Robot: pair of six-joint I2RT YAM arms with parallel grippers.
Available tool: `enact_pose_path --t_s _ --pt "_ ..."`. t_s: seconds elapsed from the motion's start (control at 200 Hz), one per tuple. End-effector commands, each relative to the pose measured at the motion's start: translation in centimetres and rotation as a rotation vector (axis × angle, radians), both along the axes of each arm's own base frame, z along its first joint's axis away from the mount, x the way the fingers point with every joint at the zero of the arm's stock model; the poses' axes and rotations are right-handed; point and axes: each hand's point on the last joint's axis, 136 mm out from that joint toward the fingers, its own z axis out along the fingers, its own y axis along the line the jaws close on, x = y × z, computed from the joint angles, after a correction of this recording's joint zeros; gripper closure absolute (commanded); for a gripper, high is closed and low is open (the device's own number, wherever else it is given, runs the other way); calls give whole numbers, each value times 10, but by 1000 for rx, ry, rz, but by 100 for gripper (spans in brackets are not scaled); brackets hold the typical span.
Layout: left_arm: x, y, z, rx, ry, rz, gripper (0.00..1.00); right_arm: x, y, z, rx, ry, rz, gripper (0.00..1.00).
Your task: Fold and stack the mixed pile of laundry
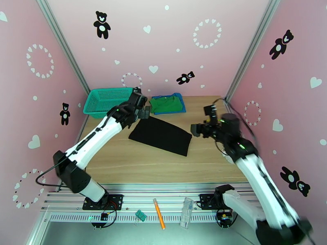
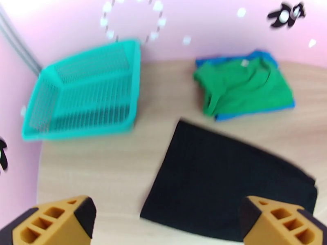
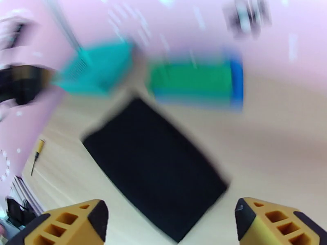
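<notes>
While the black garment (image 1: pixel 160 135) lies folded at the centre of the table (image 1: pixel 122 164), my left gripper (image 2: pixel 167 215) and right gripper (image 3: pixel 171 217) hover wide open, holding nothing. I judge stacking is next: the 2 must lift it onto the green garment (image 1: pixel 165 103) atop the blue shirt (image 3: pixel 236 78), farther back.

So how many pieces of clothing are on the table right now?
3. The black garment lies flat in the middle; the green garment sits folded on the blue garment at the back. Anything beneath that stack would be hidden.
</notes>
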Motion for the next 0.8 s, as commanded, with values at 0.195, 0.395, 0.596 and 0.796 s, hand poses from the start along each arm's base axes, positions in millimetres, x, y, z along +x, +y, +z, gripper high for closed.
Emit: enact_pose_path --t_s 0.195,0.395,0.596,0.796 --pt "-12 -1 -17 -55 47 2 2 -12 8 -106 24 345 -294 6" --pt "-12 -13 -27 -90 80 -36 1 -4 17 -149 -125 457 -353 15" --pt "-11 -16 -32 -85 90 -53 2 7 19 -173 -178 504 -405 30" --pt "-11 -16 -35 -73 94 -69 2 11 24 -196 -174 557 -433 44"
